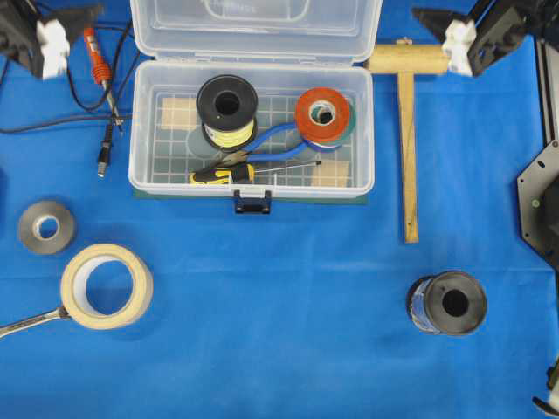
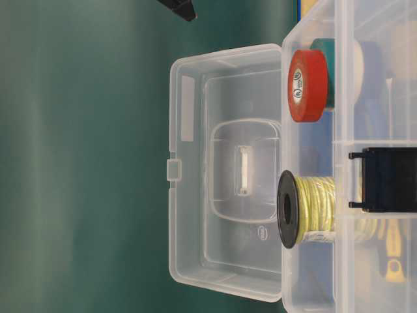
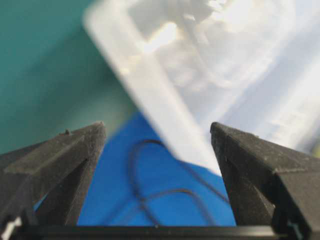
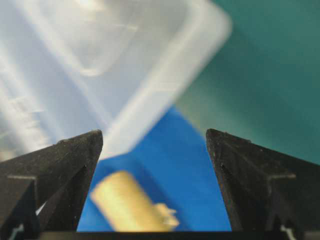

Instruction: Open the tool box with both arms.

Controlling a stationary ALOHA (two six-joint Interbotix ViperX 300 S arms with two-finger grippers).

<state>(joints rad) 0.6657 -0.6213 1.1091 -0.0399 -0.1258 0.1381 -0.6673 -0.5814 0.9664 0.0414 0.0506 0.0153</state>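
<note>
Overhead exterior view: tool box mid-table, lid swung fully back. Left end effector and right end effector released, empty, seemingly clear of lid. Opening judged complete; next, retreat only.

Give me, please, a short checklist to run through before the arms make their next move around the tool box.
1. Tool box lid raised and leaning back: ok.
2. Left claw open and holding nothing: ok.
3. Right claw open and holding nothing: ok.
4. Both claws off the lid, apart from its corners: ok.
5. Front latch released: ok.
6. Lid will stay up unsupported: cannot tell.
</note>
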